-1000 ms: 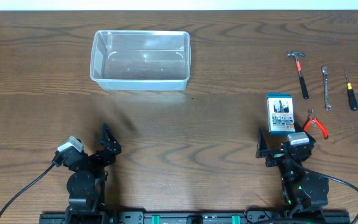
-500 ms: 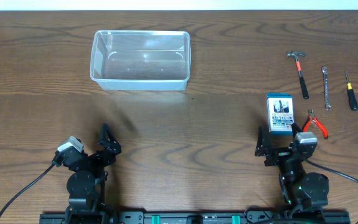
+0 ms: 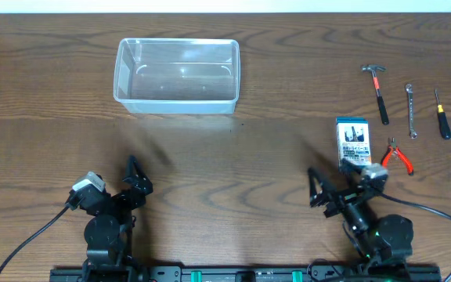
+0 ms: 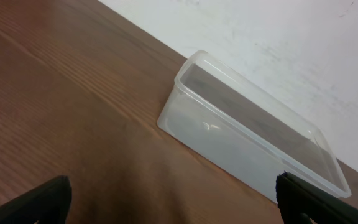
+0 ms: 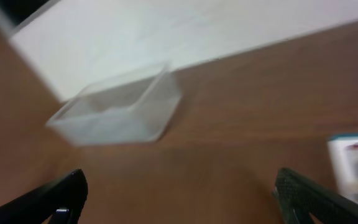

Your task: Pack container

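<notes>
Overhead, container: A clear, colourless rectangular plastic container (image 3: pixel 177 103) with rounded corners was seen standing open side up on a brown wooden table (image 3: pixel 249 157).
Overhead, tools: A small blue-and-white printed box (image 3: pixel 352 142), red-handled pliers (image 3: pixel 398 157), a red-handled hammer (image 3: pixel 378 90), a silver wrench (image 3: pixel 410 110) and a black-handled screwdriver (image 3: pixel 441 113) were laid well apart from the container, to its right.
Overhead, arms: The left gripper (image 3: pixel 138 176) was placed nearer the robot than the container, and the right gripper (image 3: pixel 333 186) nearer and to its right; nothing was held by either.
Left wrist: The container was shown ahead, lying diagonally, untouched; the black fingertips (image 4: pixel 42 199) were spread to the frame's two edges.
Right wrist: The picture was blurred. The container was made out far ahead to the left and the box at the right edge, with the fingers (image 5: pixel 48 202) set wide apart.
</notes>
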`<state>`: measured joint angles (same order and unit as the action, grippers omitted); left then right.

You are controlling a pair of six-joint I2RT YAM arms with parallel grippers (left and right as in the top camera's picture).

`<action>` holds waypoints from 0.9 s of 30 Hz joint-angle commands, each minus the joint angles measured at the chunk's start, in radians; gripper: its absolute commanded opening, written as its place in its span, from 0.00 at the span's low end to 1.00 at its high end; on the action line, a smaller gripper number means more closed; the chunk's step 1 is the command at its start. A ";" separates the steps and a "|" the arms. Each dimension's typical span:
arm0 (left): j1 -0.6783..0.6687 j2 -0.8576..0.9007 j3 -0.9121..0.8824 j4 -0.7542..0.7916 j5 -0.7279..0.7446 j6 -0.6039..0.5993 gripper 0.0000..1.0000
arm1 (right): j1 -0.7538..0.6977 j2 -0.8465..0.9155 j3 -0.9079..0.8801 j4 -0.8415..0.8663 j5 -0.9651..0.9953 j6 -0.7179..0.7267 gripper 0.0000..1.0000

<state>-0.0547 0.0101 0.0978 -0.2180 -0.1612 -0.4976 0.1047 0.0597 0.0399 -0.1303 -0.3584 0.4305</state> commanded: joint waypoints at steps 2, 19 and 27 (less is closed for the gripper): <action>0.004 -0.006 -0.029 0.000 -0.005 -0.002 0.98 | -0.007 0.058 0.025 -0.061 -0.253 0.025 0.99; 0.004 -0.006 -0.029 0.000 -0.005 -0.002 0.98 | -0.007 0.149 0.302 -0.127 -0.333 -0.151 0.99; 0.004 -0.006 -0.029 0.000 -0.005 -0.002 0.98 | -0.007 0.527 0.866 -0.681 0.130 -0.355 0.99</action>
<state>-0.0547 0.0101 0.0956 -0.2123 -0.1612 -0.4976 0.1047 0.4824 0.7582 -0.7521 -0.4557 0.1703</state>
